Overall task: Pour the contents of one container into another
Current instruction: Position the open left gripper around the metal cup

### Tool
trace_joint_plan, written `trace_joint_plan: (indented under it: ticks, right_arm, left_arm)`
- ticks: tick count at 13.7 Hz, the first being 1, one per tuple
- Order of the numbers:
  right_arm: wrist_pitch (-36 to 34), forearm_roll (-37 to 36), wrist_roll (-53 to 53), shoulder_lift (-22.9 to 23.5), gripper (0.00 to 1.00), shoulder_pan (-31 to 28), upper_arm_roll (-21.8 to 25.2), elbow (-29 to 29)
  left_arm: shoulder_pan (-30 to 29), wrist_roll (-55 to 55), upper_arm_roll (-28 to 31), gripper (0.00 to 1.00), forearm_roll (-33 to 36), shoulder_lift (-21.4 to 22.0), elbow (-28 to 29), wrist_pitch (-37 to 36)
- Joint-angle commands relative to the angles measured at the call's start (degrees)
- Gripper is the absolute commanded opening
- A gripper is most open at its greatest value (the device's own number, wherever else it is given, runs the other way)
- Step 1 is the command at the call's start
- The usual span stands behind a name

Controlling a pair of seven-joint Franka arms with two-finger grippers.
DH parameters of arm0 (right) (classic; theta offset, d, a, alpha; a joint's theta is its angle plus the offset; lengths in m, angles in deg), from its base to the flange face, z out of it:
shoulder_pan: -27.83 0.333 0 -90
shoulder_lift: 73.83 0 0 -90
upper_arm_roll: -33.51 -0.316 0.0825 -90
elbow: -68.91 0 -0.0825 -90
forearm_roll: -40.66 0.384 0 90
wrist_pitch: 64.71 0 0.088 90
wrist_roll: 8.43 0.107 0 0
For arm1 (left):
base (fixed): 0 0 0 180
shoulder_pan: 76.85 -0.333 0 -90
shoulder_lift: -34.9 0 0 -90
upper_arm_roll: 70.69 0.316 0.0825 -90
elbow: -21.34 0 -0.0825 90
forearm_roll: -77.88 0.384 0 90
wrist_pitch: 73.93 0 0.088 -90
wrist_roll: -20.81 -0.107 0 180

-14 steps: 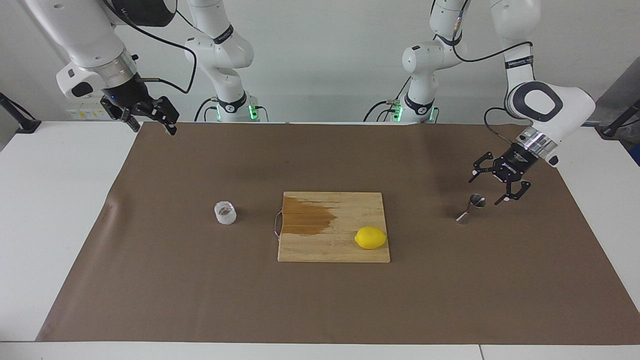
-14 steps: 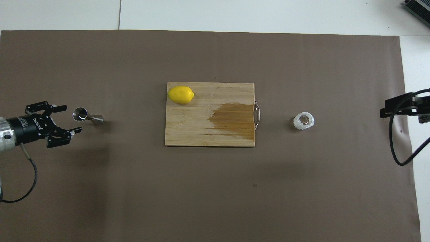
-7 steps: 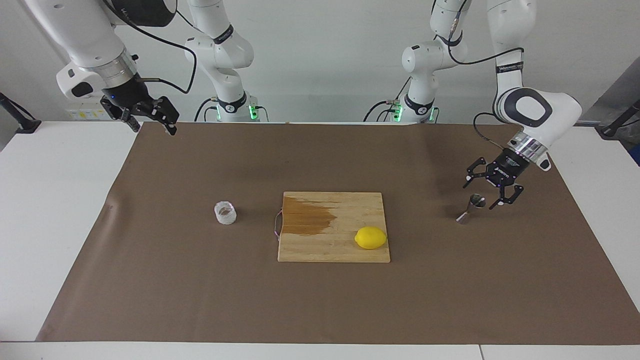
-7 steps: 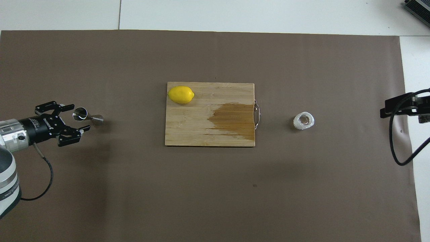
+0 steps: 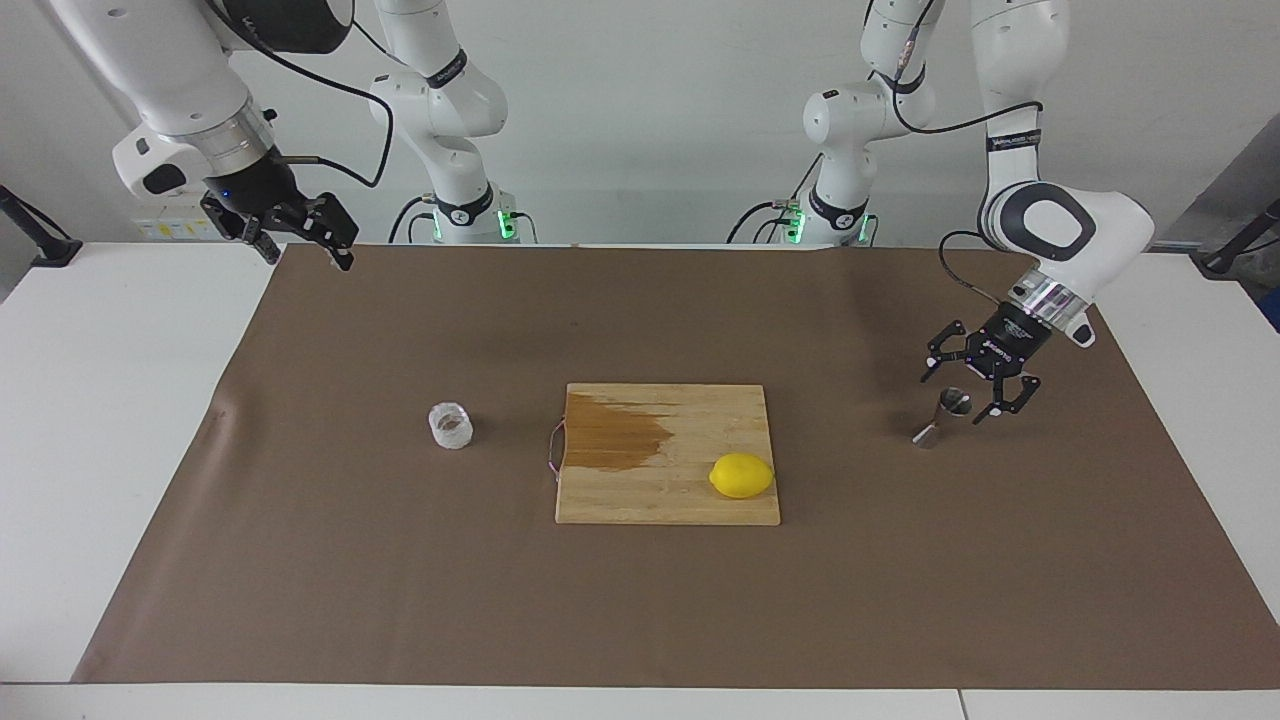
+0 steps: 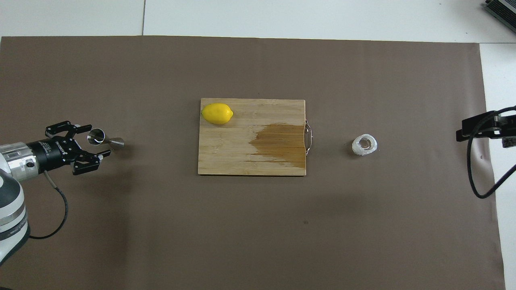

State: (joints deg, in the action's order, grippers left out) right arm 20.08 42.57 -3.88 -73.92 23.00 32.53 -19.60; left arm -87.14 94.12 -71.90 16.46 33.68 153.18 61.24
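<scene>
The small steel jigger stands on the brown mat toward the left arm's end of the table. My left gripper is open at it, one finger on each side of the jigger's upper cone, not closed on it. The squat clear cup stands on the mat toward the right arm's end, beside the board's handle. My right gripper waits open, raised over the middle of the mat's edge nearest its own base, well away from the cup.
A wooden cutting board with a dark wet patch lies mid-table between cup and jigger. A yellow lemon rests on the board's corner toward the jigger. The brown mat covers most of the white table.
My left gripper has moved in and down toward the jigger, and its open fingers now stand around the upper cone. The right arm, cup, jigger and lemon have not moved.
</scene>
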Motion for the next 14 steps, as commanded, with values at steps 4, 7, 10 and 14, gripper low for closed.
trace_joint_plan:
  ticks: [4, 7, 10, 14]
  right_arm:
    - [-0.9, -0.1, 0.3, -0.2, 1.0, -0.4, -0.3, 0.2]
    - [-0.9, -0.1, 0.3, -0.2, 1.0, -0.4, -0.3, 0.2]
    - [-0.9, -0.1, 0.3, -0.2, 1.0, -0.4, -0.2, 0.2]
    - [-0.9, -0.1, 0.3, -0.2, 1.0, -0.4, -0.2, 0.2]
  left_arm:
    - [0.5, -1.7, 0.4, 1.0, -1.4, 0.4, 1.3, 1.2]
    - [0.4, -1.7, 0.4, 1.0, -1.4, 0.5, 1.3, 1.1]
    - [0.4, -1.8, 0.4, 0.92, -1.4, 0.4, 1.2, 1.3]
    - [0.6, -1.7, 0.4, 0.87, -1.4, 0.3, 1.2, 2.6]
